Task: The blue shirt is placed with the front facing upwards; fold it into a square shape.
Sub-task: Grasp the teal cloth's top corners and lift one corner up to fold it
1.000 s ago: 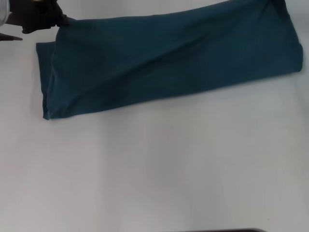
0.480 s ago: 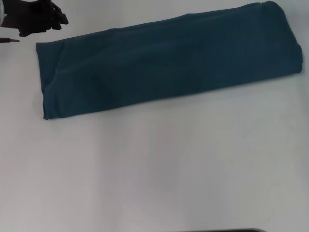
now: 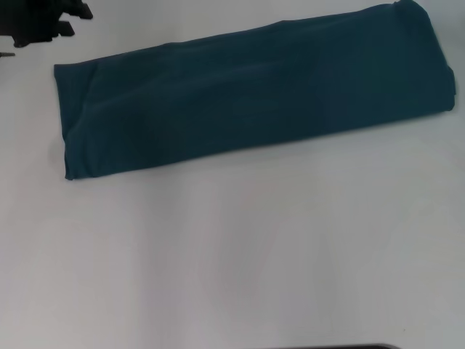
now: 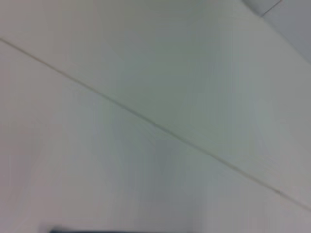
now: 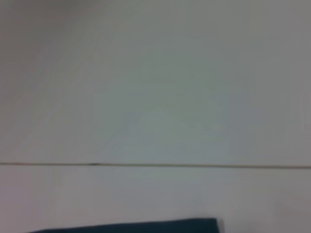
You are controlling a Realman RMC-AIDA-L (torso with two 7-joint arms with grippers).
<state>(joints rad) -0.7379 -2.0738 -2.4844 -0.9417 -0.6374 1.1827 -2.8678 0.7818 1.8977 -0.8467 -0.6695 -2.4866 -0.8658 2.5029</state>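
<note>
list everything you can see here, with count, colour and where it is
blue shirt: one, dark teal-blue, folded into a long band lying slantwise across the far half of the table, its left end nearer than its right end; no lettering shows; a thin strip of its edge also shows in the right wrist view
table: one, white, under the shirt and filling the near half of the head view; thin seam lines cross it in both wrist views
left gripper: one, black, at the far left corner of the head view, clear of the shirt's left end and holding nothing
right gripper: not in view
</note>
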